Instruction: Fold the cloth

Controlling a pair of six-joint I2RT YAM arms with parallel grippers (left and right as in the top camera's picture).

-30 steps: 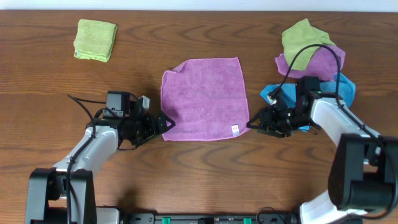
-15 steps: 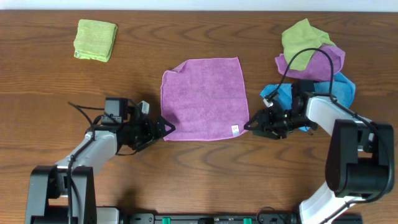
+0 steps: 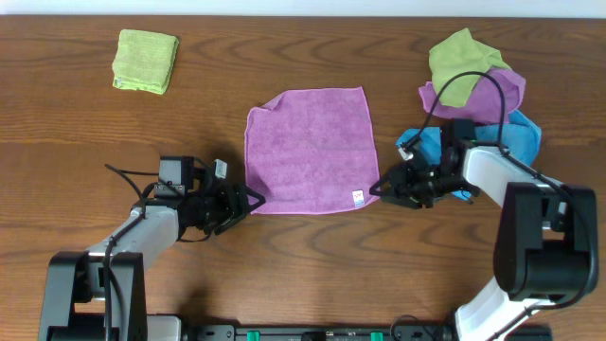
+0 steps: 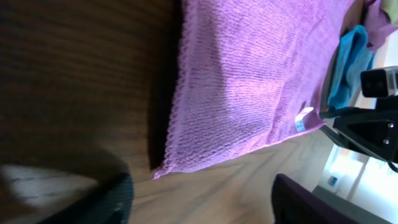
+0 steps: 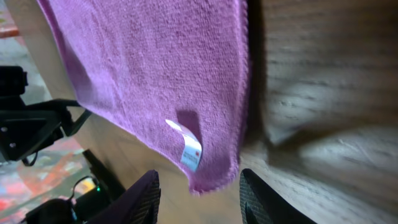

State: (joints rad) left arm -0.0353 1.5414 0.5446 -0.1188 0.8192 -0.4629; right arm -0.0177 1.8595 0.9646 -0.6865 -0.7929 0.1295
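The purple square microfibre cloth [image 3: 308,152] lay flat at the centre of the brown wooden table [image 3: 284,57], its small white label [image 3: 358,198] at the near right corner. The left gripper [image 3: 254,197] stood at the near left corner, jaws apart, gripping nothing. The right gripper [image 3: 379,188] straddled the labelled corner, jaws apart, unclamped.

Overhead evenly bright; wrist views dim, cloth [image 4: 249,81] shadowed.
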